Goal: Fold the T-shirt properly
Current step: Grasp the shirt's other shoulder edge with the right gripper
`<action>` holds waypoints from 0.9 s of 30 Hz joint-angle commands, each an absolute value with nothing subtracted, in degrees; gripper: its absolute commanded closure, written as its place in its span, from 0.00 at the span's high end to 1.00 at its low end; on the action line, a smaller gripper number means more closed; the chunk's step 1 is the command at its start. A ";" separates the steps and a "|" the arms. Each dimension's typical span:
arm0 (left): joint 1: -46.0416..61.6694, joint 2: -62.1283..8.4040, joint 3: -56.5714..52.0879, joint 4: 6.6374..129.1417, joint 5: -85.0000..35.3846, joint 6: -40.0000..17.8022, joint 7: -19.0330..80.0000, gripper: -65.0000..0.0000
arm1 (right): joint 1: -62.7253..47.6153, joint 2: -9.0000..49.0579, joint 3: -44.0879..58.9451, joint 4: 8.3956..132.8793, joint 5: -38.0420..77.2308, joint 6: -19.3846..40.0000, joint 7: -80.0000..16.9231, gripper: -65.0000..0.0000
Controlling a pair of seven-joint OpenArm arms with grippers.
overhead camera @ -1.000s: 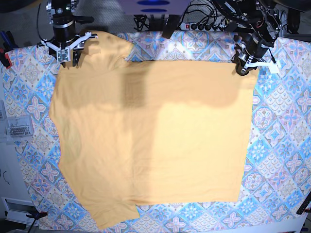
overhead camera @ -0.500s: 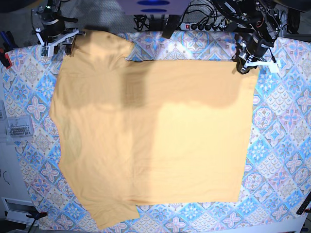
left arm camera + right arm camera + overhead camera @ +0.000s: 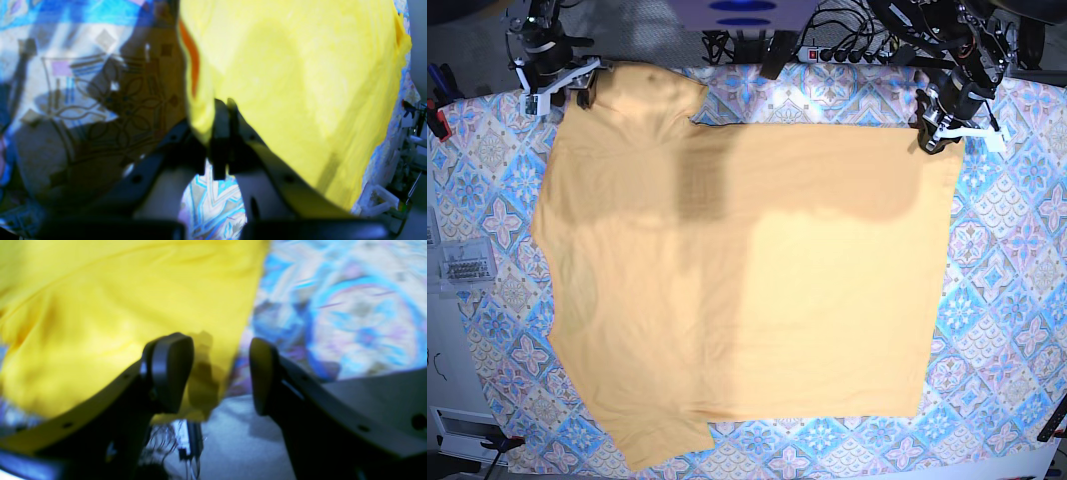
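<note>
1. A blue-and-pink tile-patterned cloth [image 3: 1007,300] covers the table, with a power strip [image 3: 847,52] and tangled cables along its far edge.
2. The T-shirt [image 3: 747,290] lies flat across the cloth in the base view, one sleeve at the far left corner, another at the near left.
3. Only the left wrist view shows the left gripper [image 3: 223,110] up close: its jaws are pressed together, clamping the shirt's edge. From the base view it is a dark shape at the shirt's far right corner.
4. The right wrist view shows the right gripper [image 3: 222,373] with jaws spread apart, nothing between them, the yellow fabric under one finger.
</note>
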State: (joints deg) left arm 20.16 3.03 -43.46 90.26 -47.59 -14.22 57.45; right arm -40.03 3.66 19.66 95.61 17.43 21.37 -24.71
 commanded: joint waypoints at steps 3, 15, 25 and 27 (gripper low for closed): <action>20.26 2.59 -43.65 91.12 -48.57 -14.64 56.92 0.00 | -40.48 3.91 19.91 96.22 17.98 21.67 -24.66 0.47; 20.26 2.59 -43.56 91.12 -48.57 -14.73 56.92 0.00 | -38.90 3.74 20.26 92.09 17.98 21.93 -25.98 0.47; 20.26 2.59 -43.56 91.12 -48.57 -14.73 56.92 0.00 | -38.81 3.65 19.74 91.21 17.98 25.71 -26.42 0.46; 20.26 2.59 -43.56 91.12 -48.57 -14.73 56.92 0.00 | -38.81 3.65 18.07 91.21 17.98 25.80 -26.42 0.43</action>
